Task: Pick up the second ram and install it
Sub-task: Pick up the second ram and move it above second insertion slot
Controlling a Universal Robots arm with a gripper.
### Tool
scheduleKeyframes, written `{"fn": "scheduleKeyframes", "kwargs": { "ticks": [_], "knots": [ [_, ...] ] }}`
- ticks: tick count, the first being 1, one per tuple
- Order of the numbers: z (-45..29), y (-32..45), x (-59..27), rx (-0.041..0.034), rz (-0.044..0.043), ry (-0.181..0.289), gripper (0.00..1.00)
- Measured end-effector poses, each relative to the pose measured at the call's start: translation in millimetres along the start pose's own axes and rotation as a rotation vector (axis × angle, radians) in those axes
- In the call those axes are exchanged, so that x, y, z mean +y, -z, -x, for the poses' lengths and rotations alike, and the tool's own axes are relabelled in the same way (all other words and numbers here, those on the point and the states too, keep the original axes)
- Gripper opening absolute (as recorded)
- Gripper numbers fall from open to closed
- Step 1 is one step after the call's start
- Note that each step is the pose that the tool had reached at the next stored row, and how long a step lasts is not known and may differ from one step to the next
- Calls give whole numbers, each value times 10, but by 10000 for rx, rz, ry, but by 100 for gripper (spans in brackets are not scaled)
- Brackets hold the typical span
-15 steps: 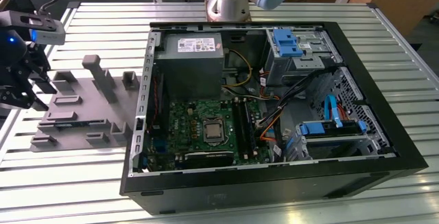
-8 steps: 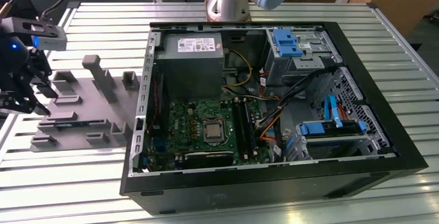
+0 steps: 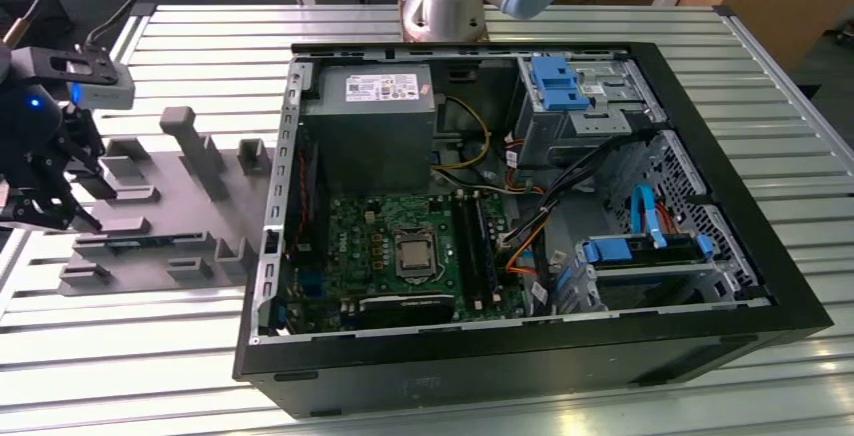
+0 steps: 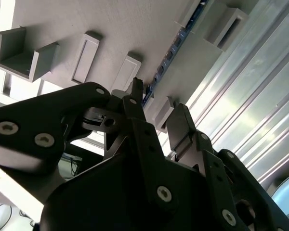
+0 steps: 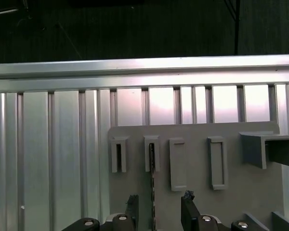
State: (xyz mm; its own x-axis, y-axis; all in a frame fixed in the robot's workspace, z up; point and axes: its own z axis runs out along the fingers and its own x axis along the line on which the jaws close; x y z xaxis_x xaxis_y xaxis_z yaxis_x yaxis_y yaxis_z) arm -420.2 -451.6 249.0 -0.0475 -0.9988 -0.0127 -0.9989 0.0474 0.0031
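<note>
- Standing by the bench: one slatted metal table [image 3: 200, 36] carries everything else.
- One open black computer case [image 3: 534, 361] lies on its side toward the exterior view's right, with one green motherboard [image 3: 387, 226] inside. I cannot tell whether any stick already sits in its slots.
- One grey fixture [image 3: 167, 181] rests on the table just beside the case, at the exterior view's left. In the first wrist view I count four narrow slotted blocks in a row on it, plus one open box-shaped bracket.
- One gripper [image 5: 160, 201] hovers low over the fixture. Its two fingers [image 5: 190, 211] are spread apart, one on each side of the stick, with a gap showing on both sides. Nothing is clamped.
- One stick counted: the second ram [image 5: 152, 183]. It stands on edge in the fixture with its far end in one of the slotted blocks, and its length runs between the fingers.
- Progress, as I judge it: early. The gripper is lined up over the stick. Not yet done are the grasp, the lift out of the fixture, the carry to the case and the seating in a slot.
</note>
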Motion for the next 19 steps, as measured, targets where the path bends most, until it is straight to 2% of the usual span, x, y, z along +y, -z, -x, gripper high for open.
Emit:
{"fn": "scheduleKeyframes", "kwargs": {
  "ticks": [3,8,19],
  "knots": [
    [-4,-36,-1,1,1,40,47],
    [-6,-42,-1,1,1,43,47],
    [-7,-168,-1,4,1,157,47]
  ]
}}
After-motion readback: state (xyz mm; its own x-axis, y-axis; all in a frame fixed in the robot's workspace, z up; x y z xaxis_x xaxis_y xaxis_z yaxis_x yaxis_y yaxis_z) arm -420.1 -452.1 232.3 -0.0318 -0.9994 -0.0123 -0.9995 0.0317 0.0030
